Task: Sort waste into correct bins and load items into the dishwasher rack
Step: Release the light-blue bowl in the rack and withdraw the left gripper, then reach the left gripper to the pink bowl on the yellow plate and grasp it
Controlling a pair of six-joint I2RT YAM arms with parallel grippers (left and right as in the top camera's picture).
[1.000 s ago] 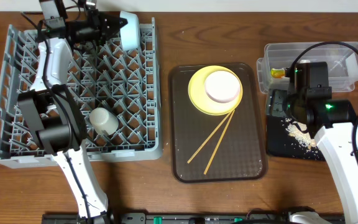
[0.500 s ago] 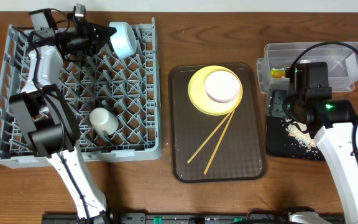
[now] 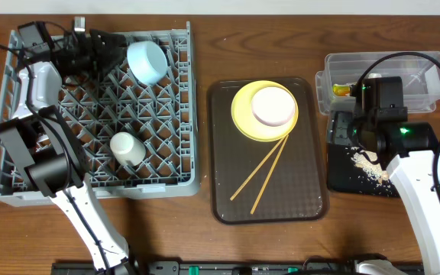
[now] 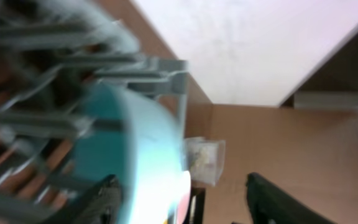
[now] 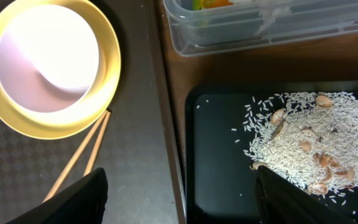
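Overhead, by the far-left corner of the rack [image 3: 182, 114], my left claw [image 3: 115, 48] has its jaws spread. The left wrist view is blurred, but it shows both fingers well apart with nothing pinched. The blue bowl [image 3: 147, 59] rests on the pegs at the rack's far edge, just beside that claw on its right, tilted, with its base showing upward. A white cup [image 3: 126, 147] sits among the pegs toward the near edge.

Well apart to the right, the brown tray [image 3: 228, 191] carries the yellow plate [image 3: 243, 122] at its far end, with the white bowl [image 3: 273, 105] on it. The chopsticks [image 3: 264, 172] lie slantwise, their long axis running from the tray's near-left part up to the plate's near rim. I cannot tell which end is the tip.

My right claw [image 5: 179, 186] hangs wide and empty over the left edge of the black tray [image 3: 342, 176], with rice [image 3: 369, 162] to its right. I judge it the nearer arm for the chopsticks, and its jaws would need to be set across that slant.
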